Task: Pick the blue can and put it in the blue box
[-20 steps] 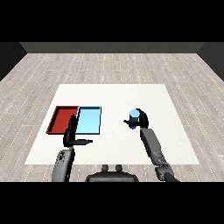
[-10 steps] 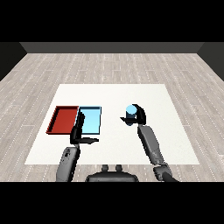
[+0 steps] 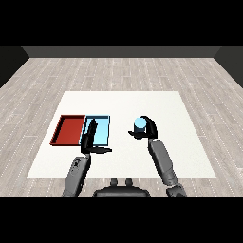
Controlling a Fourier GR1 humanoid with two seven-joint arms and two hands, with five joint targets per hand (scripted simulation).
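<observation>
can: small light-blue cylindrical can (image 3: 140, 124), upright, in curled right hand (image 3: 149, 128)
target: flat light blue tray (image 3: 101, 131), to can's left
L hand (image 3: 91, 137): fingers straight, over tray's near-left edge

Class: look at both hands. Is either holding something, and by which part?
The right hand curls round the side of the blue can. The left hand holds nothing; its fingers are straight, over the blue tray.

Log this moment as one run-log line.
stage: carry | right hand: curled round blue can | left hand: open, over blue tray | red tray: left of blue tray | can not in tray yet
</observation>
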